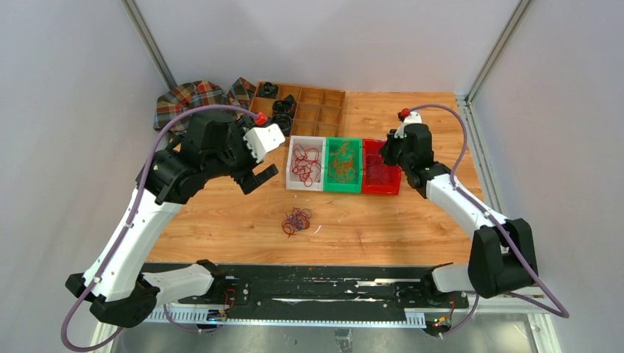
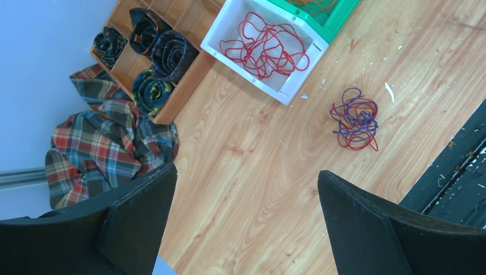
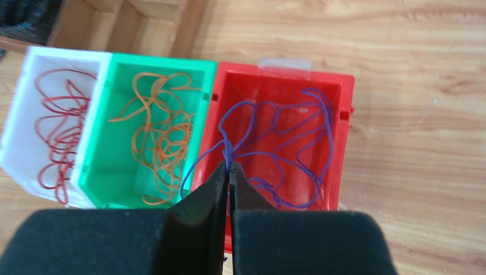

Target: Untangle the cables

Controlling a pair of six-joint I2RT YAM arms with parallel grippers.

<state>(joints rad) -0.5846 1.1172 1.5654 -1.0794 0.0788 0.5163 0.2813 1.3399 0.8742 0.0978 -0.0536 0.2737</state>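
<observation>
A pale wooden bench [image 1: 221,220] stands between plain grey walls, with both arms bolted at its near edge. Three small bins sit touching in a row near the middle. The white bin [image 1: 305,187] on the left holds loose red cables [image 1: 305,162]. The green bin [image 1: 343,189] in the centre holds orange cables [image 1: 343,163]. The red bin [image 3: 286,74] on the right holds purple-blue cables [image 3: 226,143]. The right hand [image 3: 230,169] hangs over the red bin. Its fingers are pressed together on one strand of the purple-blue cables, whose loops spread across the bin floor. One loop trails over the rim toward the green bin. On the bare wood in front of the white bin, well apart from all three bins, lies a small tangle [image 2: 355,119] of red and purple-blue strands knotted together. The left hand [image 2: 246,171] hovers above the bench to the left of the bins with its fingers spread wide apart, holding nothing. Behind the bins is a wooden tray [image 1: 324,110] with dividers and black coiled rings [image 1: 283,110] in its left compartments. A crumpled plaid cloth [image 1: 188,99] lies just beside the tray at the far left corner.
</observation>
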